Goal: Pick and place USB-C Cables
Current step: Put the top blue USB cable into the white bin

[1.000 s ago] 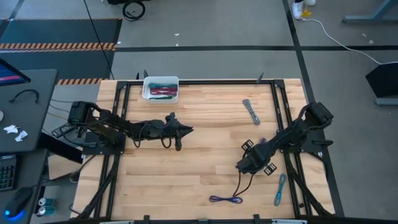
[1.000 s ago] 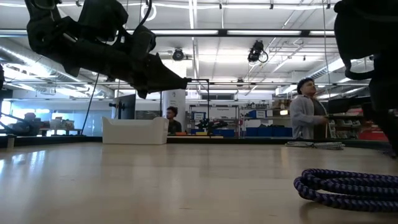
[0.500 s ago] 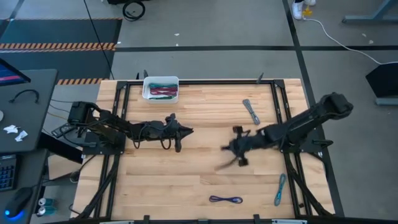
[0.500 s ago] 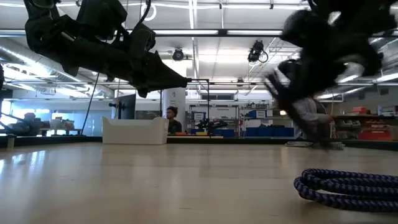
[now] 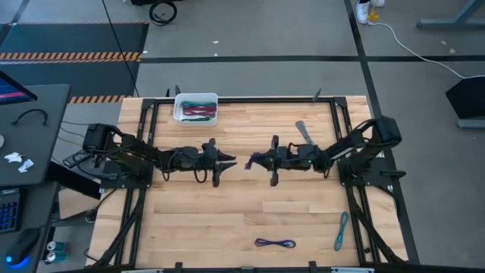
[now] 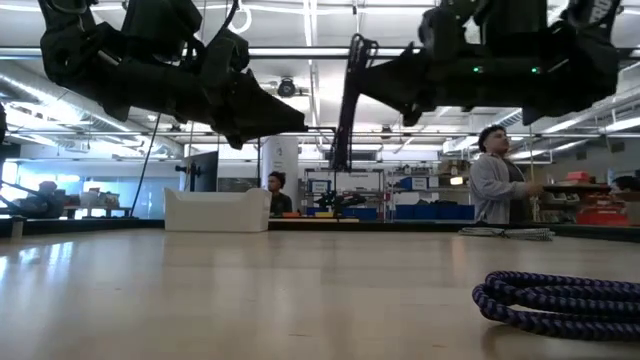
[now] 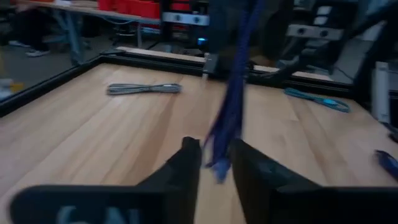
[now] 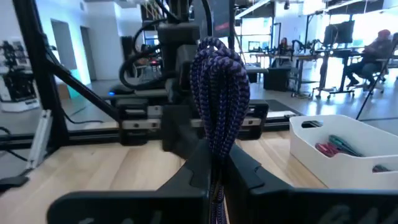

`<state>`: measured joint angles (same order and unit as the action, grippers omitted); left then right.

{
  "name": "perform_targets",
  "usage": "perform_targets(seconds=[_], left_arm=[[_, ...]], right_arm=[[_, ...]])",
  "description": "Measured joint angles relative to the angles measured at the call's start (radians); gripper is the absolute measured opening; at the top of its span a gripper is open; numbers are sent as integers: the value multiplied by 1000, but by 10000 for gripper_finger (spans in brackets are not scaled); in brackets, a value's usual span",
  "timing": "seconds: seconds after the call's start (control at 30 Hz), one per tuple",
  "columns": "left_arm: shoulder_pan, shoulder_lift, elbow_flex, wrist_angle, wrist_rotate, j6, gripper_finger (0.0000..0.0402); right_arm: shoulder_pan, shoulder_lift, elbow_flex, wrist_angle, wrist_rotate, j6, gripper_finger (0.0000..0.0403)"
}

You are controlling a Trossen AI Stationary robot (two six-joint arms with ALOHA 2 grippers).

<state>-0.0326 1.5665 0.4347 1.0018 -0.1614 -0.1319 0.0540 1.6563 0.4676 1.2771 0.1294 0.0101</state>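
My right gripper (image 5: 263, 159) hovers above the middle of the table, shut on a dark purple USB-C cable bundle (image 8: 217, 87). My left gripper (image 5: 229, 161) faces it from the left and is open. In the left wrist view the bundle's lower end (image 7: 217, 163) hangs just beyond the open fingers (image 7: 188, 163). A second purple cable (image 5: 274, 243) lies flat near the near edge, a grey one (image 5: 305, 135) toward the far right, and a light blue one (image 5: 341, 230) at the near right. More cables lie in the white bin (image 5: 196, 108). My right gripper pinches the purple bundle between its two fingers (image 8: 200, 163), part-way along its length (image 8: 216, 146). The fingers come level from the table's right and lie across the bundle. It is lifted clear and stands roughly upright (image 6: 345, 105). My left gripper does not touch the bundle.
The white bin (image 6: 217, 210) sits at the far left edge, holding maroon and green cables. A black frame (image 5: 337, 121) runs along the table's sides. Bare wood lies below both grippers. A person (image 6: 492, 185) stands in the room beyond the table.
My right gripper has swung from the near right of the table up and toward the left and far side, carrying the purple bundle to the tip of my left gripper. The bundle now hangs just beyond the left fingers.
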Motion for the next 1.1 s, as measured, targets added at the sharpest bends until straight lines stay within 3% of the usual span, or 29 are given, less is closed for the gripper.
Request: perform_targets(seconds=[0.2, 0.3, 0.47, 0.87, 1.1], left_arm=[[1, 0, 0, 16, 84, 26, 223], [3, 0, 0, 37, 69, 34, 278], [4, 1, 2, 39, 2, 40, 310], [3, 150, 191, -38, 1, 119, 223], [3, 155, 210, -66, 1, 129, 103]], right_arm=[[-7, 72, 78, 2, 0, -38, 19], [-13, 80, 94, 2, 0, -39, 19], [-23, 71, 103, 8, -15, -40, 19], [-27, 67, 103, 24, -26, -39, 19], [-26, 67, 103, 23, -26, -25, 25]])
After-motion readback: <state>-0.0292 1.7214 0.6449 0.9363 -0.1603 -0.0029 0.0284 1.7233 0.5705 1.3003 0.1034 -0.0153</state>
